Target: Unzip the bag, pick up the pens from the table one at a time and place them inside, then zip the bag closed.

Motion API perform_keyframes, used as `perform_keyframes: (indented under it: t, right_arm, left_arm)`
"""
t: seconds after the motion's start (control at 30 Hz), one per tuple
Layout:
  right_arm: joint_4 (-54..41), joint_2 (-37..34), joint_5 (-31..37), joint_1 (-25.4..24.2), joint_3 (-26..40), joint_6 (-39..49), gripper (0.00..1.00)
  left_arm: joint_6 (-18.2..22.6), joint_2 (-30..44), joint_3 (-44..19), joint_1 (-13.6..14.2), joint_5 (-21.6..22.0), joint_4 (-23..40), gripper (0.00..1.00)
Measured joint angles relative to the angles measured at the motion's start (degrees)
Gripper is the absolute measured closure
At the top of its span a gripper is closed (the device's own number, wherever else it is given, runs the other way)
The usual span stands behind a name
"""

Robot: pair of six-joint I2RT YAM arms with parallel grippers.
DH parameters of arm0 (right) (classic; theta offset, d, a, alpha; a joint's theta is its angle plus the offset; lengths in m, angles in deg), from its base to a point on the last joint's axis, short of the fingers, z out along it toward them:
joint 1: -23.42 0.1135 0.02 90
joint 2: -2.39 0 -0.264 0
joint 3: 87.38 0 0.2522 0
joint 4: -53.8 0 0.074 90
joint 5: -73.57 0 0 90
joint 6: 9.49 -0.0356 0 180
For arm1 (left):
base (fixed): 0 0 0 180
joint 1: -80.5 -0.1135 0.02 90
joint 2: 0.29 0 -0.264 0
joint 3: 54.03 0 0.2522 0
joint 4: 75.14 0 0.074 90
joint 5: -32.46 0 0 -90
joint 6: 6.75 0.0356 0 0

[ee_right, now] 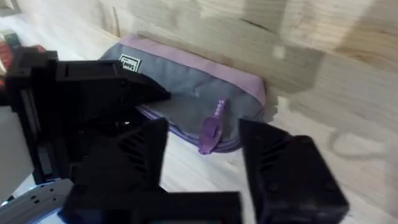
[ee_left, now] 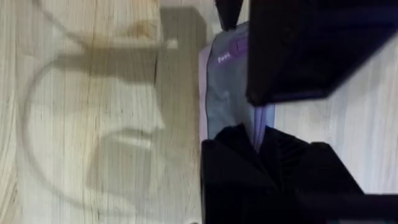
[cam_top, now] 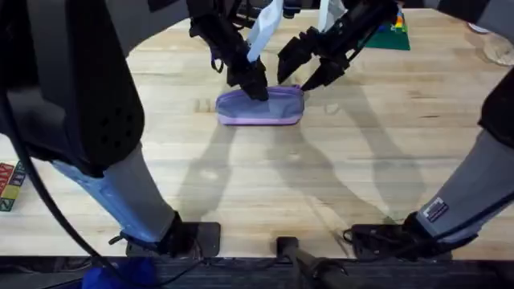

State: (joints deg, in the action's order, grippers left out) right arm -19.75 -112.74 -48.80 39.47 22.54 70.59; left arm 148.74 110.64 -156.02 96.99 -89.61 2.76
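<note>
Left tool [cam_top: 255, 87] is pressing down on the middle of the pencil pouch [cam_top: 261, 106], its fingers closed on the fabric there, apparently pinning the pouch so it does not slide while the zipper is worked. Right tool [cam_top: 307, 72] is hovering just above the pouch's right end, jaws spread wide and gripping nothing; the right wrist view is showing the purple zipper pull [ee_right: 212, 126] lying between its fingers [ee_right: 292, 174], ahead of them, so it appears to be lining up to pinch the tab. The pouch is lying lengthwise on the wooden surface [cam_top: 265, 185], towards the far edge and near the middle. The zipper appears to be closed. A green block [cam_top: 393, 36] is sitting by the far right corner.
</note>
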Motion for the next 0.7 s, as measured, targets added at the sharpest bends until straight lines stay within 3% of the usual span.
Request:
perform_keyframes:
  t: [0.13, 0.3, 0.43, 0.7]
  right_arm:
    - [0.0, 0.0, 0.0, 0.2, 0.0, -0.2, 0.494]
    - [0.0, 0.0, -0.1, 0.3, 0.0, -0.2, 0.664]
    - [-0.1, 0.0, -0.3, 0.4, 0.0, -0.4, 0.944]
    - [-0.9, 0.0, -0.2, 0.3, 0.0, -0.4, 0.97]
  left_arm:
    - [0.0, 0.0, 0.0, 0.0, 0.0, 0.0, 0.959]
    - [0.0, 0.0, 0.0, 0.0, 0.0, 0.0, 0.959]
    - [0.0, 0.0, 0.0, 0.0, 0.0, 0.1, 0.959]
    - [0.0, 0.0, 0.0, 0.0, 0.0, 0.1, 0.959]
